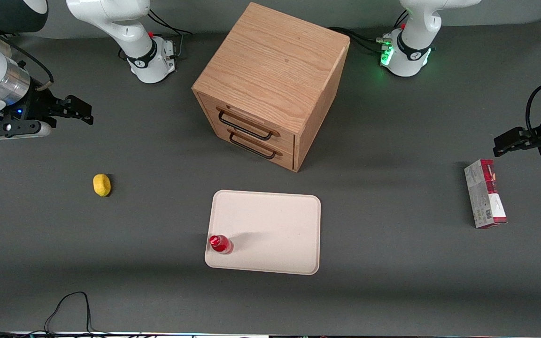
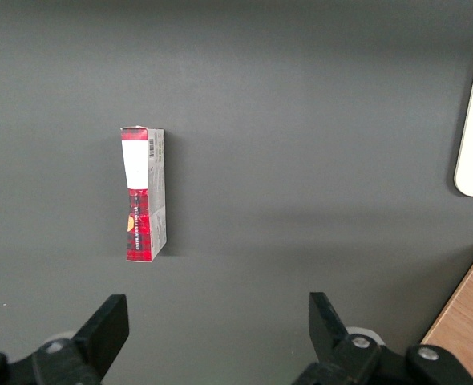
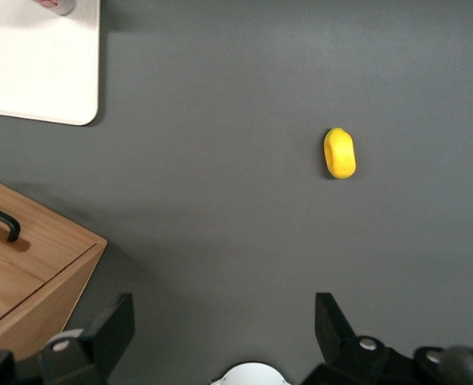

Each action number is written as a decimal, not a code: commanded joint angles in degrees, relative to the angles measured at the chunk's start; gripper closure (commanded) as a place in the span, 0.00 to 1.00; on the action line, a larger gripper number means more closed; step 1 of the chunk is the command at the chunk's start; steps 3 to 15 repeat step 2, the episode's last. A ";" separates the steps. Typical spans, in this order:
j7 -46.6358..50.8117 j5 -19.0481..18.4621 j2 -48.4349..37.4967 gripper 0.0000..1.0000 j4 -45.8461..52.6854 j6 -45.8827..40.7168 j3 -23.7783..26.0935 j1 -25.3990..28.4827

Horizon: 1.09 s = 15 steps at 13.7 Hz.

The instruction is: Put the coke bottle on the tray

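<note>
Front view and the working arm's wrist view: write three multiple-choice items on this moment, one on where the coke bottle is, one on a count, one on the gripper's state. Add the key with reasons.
1. Where is the coke bottle?
A. Upright on the tray, at the corner nearest the front camera toward the working arm's end
B. On top of the wooden cabinet
C. Lying beside the carton

2. How many drawer handles does the cabinet's front show?
A. One
B. Two
C. Four

3. What is the state of the gripper?
A. Shut on the bottle
B. Shut on the yellow object
C. Open and empty, up above the table toward the working arm's end

Key: 1 A, the red cap stands inside the tray's rim at that corner. 2 B, two dark handles sit one above the other. 3 C, its fingers stand apart with only table between them.
</note>
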 commanded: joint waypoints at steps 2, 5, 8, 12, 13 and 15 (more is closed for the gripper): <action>-1.67 2.17 2.07 0.00 4.19 -3.41 -2.89 2.40; -1.67 2.17 2.07 0.00 4.19 -3.41 -2.89 2.40; -1.67 2.17 2.07 0.00 4.19 -3.41 -2.89 2.40; -1.67 2.17 2.07 0.00 4.19 -3.41 -2.89 2.40; -1.67 2.17 2.07 0.00 4.19 -3.41 -2.89 2.40; -1.67 2.17 2.07 0.00 4.19 -3.41 -2.89 2.40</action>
